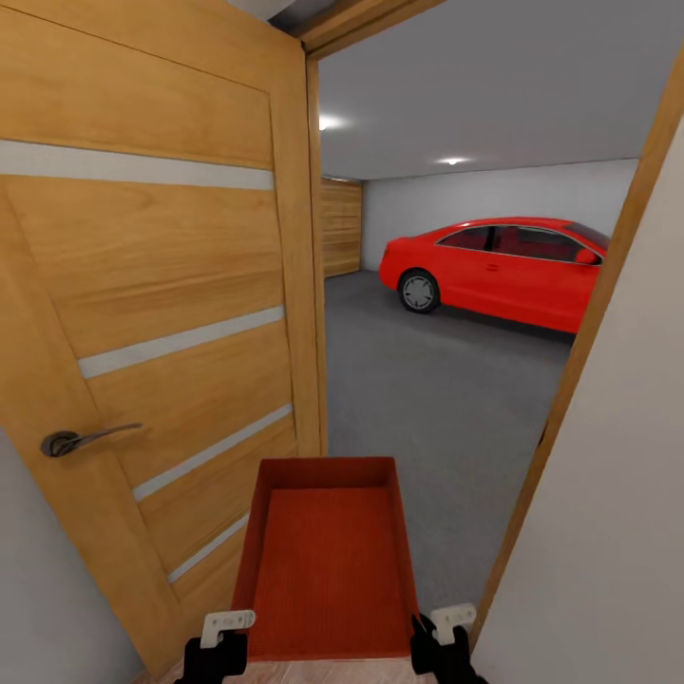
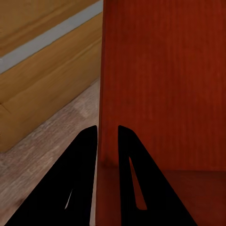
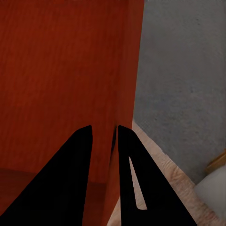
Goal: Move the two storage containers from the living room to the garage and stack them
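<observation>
Container [image 1: 328, 560], orange-red, lidless, low thin walls, held level in front of the robot at the doorway threshold, long axis pointing into the garage [image 1: 456, 380]. Left gripper [image 1: 218, 638] clamps the near left wall: left wrist view shows its two black fingers [image 2: 80, 179] nearly closed, one either side of the thin wall edge. Right gripper [image 1: 444, 635] does the same on the near right wall; its fingers [image 3: 70, 179] sit narrowly apart with the wall pinched between them. Ribbed container bottom visible in head view. Open wooden door [image 1: 161, 313] with pale horizontal strips and a metal lever handle [image 1: 81, 439] stands just left of the container. Beyond the frame, dark grey concrete floor [image 1: 446, 399], red car [image 1: 503, 266] well back at right, wood plank door [image 1: 340, 226] on far wall, pale grey walls. Light wood flooring strip [image 3: 165, 174] under the container's near end.
</observation>
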`<state>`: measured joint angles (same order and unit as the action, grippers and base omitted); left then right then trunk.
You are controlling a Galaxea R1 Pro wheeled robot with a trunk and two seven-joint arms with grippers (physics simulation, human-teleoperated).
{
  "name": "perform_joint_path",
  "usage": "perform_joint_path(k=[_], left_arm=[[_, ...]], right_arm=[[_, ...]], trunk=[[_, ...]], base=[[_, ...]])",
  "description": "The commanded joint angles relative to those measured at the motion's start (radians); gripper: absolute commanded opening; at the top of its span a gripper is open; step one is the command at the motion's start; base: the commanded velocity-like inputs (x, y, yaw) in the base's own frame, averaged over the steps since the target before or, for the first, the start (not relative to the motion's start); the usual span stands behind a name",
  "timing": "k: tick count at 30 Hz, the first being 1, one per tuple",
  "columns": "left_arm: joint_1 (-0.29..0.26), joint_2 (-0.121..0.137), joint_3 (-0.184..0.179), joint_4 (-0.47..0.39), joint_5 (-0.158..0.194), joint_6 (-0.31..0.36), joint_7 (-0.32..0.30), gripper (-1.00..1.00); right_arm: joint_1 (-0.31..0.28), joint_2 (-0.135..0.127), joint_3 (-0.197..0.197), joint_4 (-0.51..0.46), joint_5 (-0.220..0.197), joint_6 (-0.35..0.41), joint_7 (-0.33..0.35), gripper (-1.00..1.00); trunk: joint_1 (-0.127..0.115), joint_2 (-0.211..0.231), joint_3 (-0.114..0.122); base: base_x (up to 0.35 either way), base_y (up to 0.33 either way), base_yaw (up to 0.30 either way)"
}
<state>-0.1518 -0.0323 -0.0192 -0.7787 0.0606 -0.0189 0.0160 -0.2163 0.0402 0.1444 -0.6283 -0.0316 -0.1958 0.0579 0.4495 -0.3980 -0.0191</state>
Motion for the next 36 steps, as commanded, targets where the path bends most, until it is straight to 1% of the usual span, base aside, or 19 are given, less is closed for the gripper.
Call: perform_joint_path(k=[1,8,15,20,21,36], left_arm=[[0.0,-0.006,-0.008,0.001,0.007,-0.005,0.002,-1.0],[0.0,-0.009,-0.003,0.001,0.006,-0.008,0.003,-1.0],[0.0,-0.011,-0.002,0.001,0.005,-0.007,0.004,-1.0],[0.0,-0.012,-0.003,0.001,0.005,-0.007,0.004,-1.0],[0.0,-0.035,-0.022,0.001,0.005,-0.007,0.004,-1.0],[0.0,-0.035,-0.022,0.001,0.005,-0.007,0.005,-1.0]], right_arm=[[-0.004,0.006,-0.006,-0.001,-0.008,-0.003,0.008,-1.0],[-0.007,0.001,0.002,-0.001,-0.011,-0.001,0.011,-1.0],[-0.008,0.0,0.001,-0.001,-0.009,0.001,0.014,-1.0],[-0.008,0.0,-0.002,-0.001,-0.008,0.001,0.016,-1.0],[-0.008,0.003,-0.013,-0.001,-0.008,0.001,0.016,-1.0],[-0.008,0.003,-0.012,-0.001,-0.008,0.001,0.016,-1.0]], trunk=[[0.001,-0.002,-0.002],[0.001,-0.002,-0.002],[0.001,-0.002,-0.002],[0.001,-0.002,-0.002],[0.001,-0.002,-0.002],[0.001,-0.002,-0.002]], base=[[0.0,0.0,0.0],[0.0,0.0,0.0],[0.0,0.02,0.0],[0.0,0.218,0.0],[0.0,0.259,0.0],[0.045,0.255,0.0]])
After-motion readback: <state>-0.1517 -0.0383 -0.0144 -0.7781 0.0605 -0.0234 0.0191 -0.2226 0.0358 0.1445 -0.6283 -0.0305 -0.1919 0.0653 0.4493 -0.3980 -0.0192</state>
